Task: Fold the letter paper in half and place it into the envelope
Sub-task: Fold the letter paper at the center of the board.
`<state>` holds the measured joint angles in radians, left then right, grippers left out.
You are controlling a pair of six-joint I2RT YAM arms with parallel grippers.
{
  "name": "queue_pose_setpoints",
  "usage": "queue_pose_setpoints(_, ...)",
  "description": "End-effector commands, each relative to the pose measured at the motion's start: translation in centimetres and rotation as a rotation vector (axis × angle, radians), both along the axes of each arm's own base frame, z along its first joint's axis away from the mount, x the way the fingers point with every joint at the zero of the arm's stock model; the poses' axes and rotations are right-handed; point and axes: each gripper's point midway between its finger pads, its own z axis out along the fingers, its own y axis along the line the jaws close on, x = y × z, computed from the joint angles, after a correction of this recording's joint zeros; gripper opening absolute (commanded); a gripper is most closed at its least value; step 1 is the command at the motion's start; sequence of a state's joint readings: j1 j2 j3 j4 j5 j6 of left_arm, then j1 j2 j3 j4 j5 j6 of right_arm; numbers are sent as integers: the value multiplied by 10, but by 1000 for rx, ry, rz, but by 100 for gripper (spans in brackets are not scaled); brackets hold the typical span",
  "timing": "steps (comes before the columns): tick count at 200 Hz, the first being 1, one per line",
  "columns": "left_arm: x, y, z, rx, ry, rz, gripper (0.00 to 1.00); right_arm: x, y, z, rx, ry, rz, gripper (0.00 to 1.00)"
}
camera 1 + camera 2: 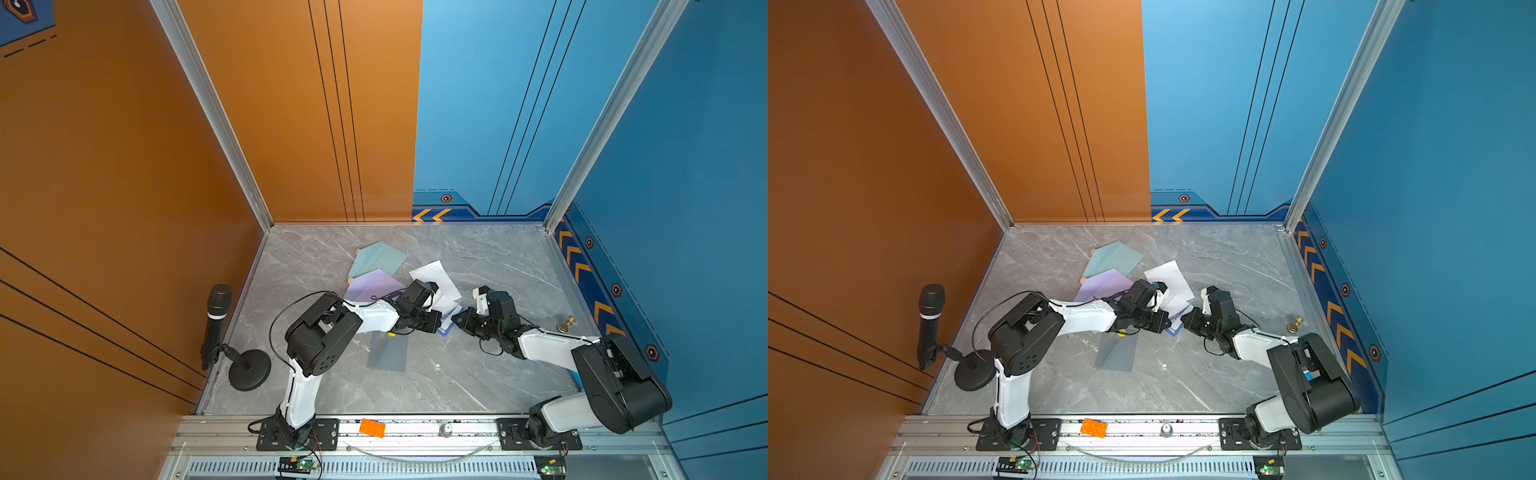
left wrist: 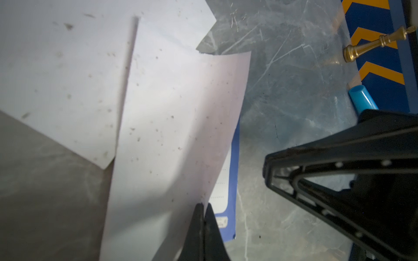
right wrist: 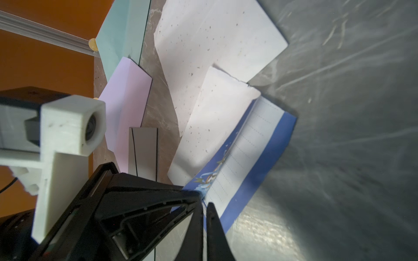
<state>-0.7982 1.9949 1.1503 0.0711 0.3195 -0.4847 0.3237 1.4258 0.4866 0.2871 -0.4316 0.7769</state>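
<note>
Your left gripper (image 2: 203,205) is pinching the letter paper (image 2: 176,126) mid-table (image 1: 478,374). The speckled white back curls over, the blue-bordered lined face peeks out beneath, and it partly overlaps a larger white sheet (image 1: 430,274). Your right gripper (image 3: 204,205), jaws nearly together, sits at its blue edge.

Blue-bordered letter paper (image 3: 251,146) — curled; white envelope (image 3: 214,34) adjoining
</note>
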Motion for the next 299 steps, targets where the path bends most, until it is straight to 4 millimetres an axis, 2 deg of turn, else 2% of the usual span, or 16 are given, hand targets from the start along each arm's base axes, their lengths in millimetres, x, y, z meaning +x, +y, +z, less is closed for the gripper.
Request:
queue_pose_setpoints(1,-2,-4,3,58,-45,-45,0,3,-22,8,-82,9,7,10)
queue_pose_setpoints(28,-3,-2,5,121,-87,-86,0,12,-43,26,-96,24,53,12)
queue_pose_setpoints(56,-6,-2,4,181,-120,-132,0,20,-56,43,-69,57,113,13)
queue_pose_setpoints(73,-7,-1,0,213,-127,-138,0,26,-55,52,-9,76,155,14)
queue_pose_setpoints(103,-9,-5,-5,222,-130,-147,0,36,-43,59,46,142,279,15)
queue_pose_setpoints(134,-10,-8,-7,228,-146,-174,0,44,-37,46,-11,204,331,14)
queue_pose_setpoints(167,-13,-7,-5,238,-176,-209,0,42,-31,27,-84,251,352,13)
queue_pose_setpoints(194,-16,-7,0,243,-208,-246,0,40,-27,21,-105,263,360,13)
queue_pose_setpoints(251,-21,-15,10,228,-276,-327,0,32,-32,21,-116,264,342,13)
queue_pose_setpoints(299,-25,-22,17,216,-317,-382,0,24,-44,19,-106,275,298,14)
